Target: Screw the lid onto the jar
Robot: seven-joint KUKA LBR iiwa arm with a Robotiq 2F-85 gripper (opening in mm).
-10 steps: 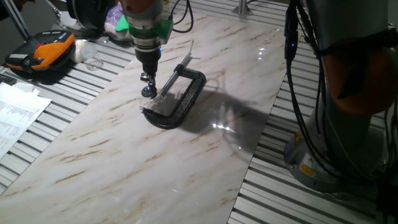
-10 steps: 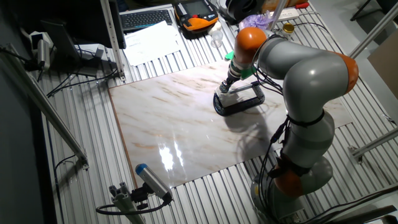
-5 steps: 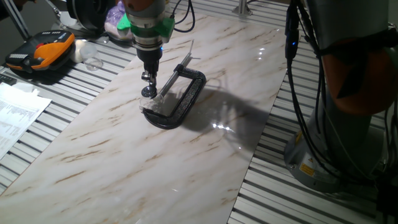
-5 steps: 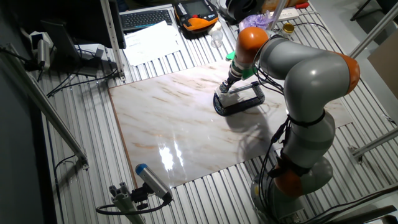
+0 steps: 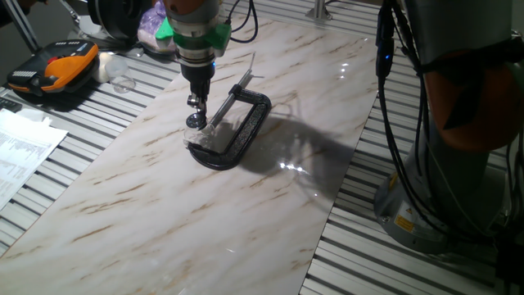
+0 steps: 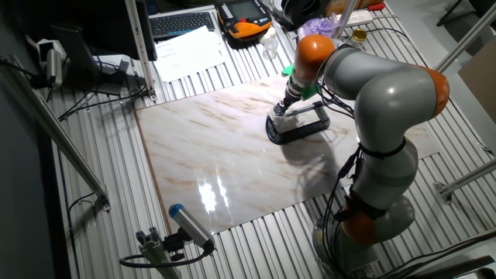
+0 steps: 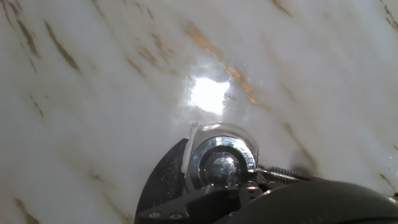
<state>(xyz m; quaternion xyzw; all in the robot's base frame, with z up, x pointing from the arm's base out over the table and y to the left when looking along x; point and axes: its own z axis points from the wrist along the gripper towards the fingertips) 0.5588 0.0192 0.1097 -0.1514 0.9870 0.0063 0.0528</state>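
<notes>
The small clear jar (image 5: 196, 131) stands held in the jaw of a black C-clamp (image 5: 246, 131) on the marble board. The silvery lid (image 7: 221, 163), with a shiny rim and a darker centre, sits on top of the jar (image 7: 217, 134). It also shows as a dark disc in the fixed view (image 5: 196, 120). My gripper (image 5: 194, 102) reaches down to the lid, with its fingers together in one narrow tip. In the hand view the dark gripper parts (image 7: 298, 202) cover the lid's lower edge. In the other fixed view the gripper (image 6: 280, 109) stands over the clamp's left end.
The clamp's steel screw rod (image 5: 233, 94) points away to the back. A marble board (image 5: 164, 213) lies on a slatted metal table. An orange-and-black device (image 5: 53, 70), papers (image 5: 20, 147) and a clear cup (image 5: 123, 82) lie at the left. The arm's base (image 5: 458, 164) stands at the right.
</notes>
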